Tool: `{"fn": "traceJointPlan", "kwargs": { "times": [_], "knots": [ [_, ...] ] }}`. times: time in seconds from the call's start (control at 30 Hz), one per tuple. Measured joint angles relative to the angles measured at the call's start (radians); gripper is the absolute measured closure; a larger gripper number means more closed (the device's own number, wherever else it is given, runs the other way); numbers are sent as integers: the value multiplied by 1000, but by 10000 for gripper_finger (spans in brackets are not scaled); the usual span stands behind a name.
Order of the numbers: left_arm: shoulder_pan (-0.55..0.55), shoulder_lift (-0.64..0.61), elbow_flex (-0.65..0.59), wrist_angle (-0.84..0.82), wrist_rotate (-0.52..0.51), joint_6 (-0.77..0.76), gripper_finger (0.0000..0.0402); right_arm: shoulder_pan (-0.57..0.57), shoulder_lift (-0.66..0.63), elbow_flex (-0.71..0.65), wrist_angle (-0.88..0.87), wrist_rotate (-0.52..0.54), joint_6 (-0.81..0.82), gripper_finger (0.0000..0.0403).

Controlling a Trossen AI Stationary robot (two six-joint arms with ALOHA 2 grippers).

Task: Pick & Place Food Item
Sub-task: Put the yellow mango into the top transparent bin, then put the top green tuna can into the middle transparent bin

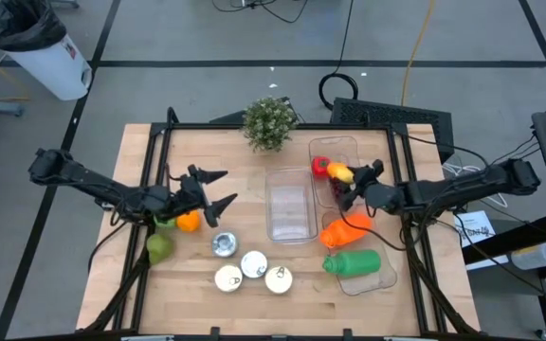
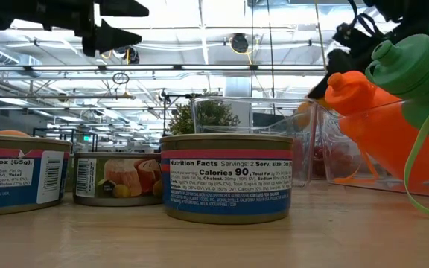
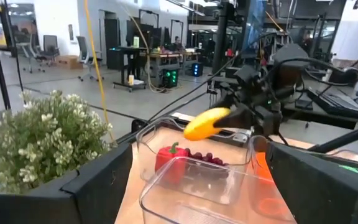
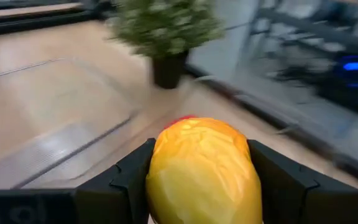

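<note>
A yellow, elongated food item [image 3: 205,123] hangs over the far right clear container [image 1: 336,152], with my right gripper [image 1: 349,180] shut on it. In that container lies a red pepper [image 1: 319,167]. A second clear container [image 1: 289,204] stands empty at the table's middle. My left gripper [image 1: 218,189] hovers open over the left half of the table, just beyond an orange [image 1: 188,222] and a green pear [image 1: 159,247], with nothing between its fingers. My right gripper pinches the yellow item between its two fingers [image 4: 132,174], one on each of its sides [image 4: 166,168]. The fingers come from the table's right, slanting slightly down. The item's free end [image 3: 191,129] sticks out ahead of them, lifted clear above the container.
Several tins [image 1: 254,263] stand near the front middle. An orange bottle [image 1: 344,230] and a green bottle [image 1: 352,262] lie in a clear tray [image 1: 377,279] at the right. A potted plant [image 1: 270,123] stands at the far edge. Dark red fruit [image 3: 205,159] lies beside the pepper.
</note>
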Motion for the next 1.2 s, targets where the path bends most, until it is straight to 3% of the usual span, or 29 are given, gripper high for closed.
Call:
{"fn": "traceJointPlan", "kwargs": {
  "times": [0.23,0.5,0.93,1.2],
  "knots": [
    [12,4,-3,-1,1,-18,40,-18,-34,0,40,-271,-1,196],
    [24,4,-3,0,1,-49,41,-45,-24,-1,-33,-323,22,179],
    [24,4,-3,-2,1,-51,41,-45,-24,-1,-15,-323,25,49],
    [24,4,-3,-9,2,-51,41,-45,-30,-1,-15,-323,-11,36]
  ]
}}
